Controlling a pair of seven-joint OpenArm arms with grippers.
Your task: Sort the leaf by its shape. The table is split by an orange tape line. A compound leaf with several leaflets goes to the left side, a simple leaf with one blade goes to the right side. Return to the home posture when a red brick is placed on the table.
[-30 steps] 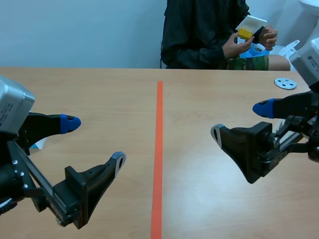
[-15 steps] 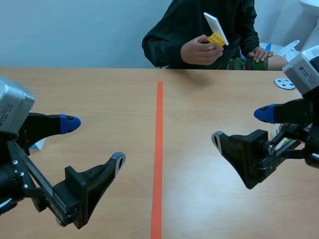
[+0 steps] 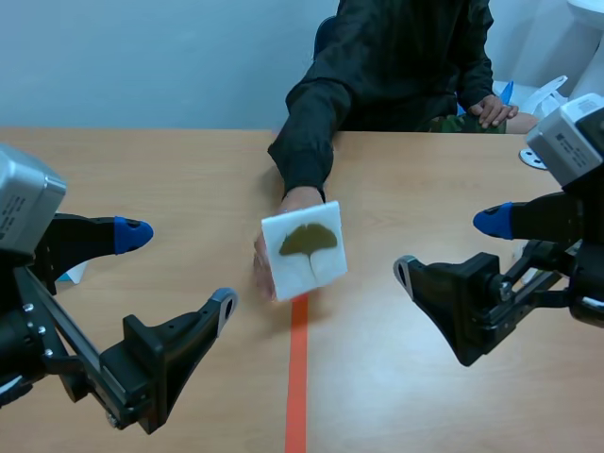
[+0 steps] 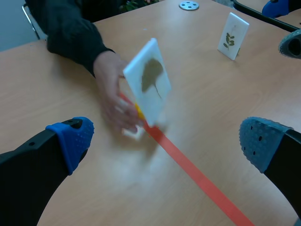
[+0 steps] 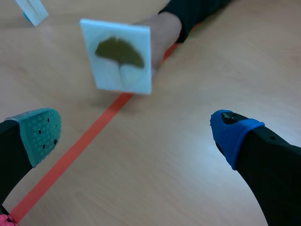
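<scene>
A hand (image 3: 261,257) holds the leaf card (image 3: 304,247) over the tape (image 3: 296,377).

**Stuff u can't really make out**

Scene view: hand (image 3: 267,262) is mostly hidden behind the white card (image 3: 304,247), which also covers part of the tape line (image 3: 296,377). Both are blurred in the wrist views. Far card (image 4: 233,30) is too small to tell its leaf shape. Edge card (image 5: 32,9) is cut off in the right wrist view.
</scene>
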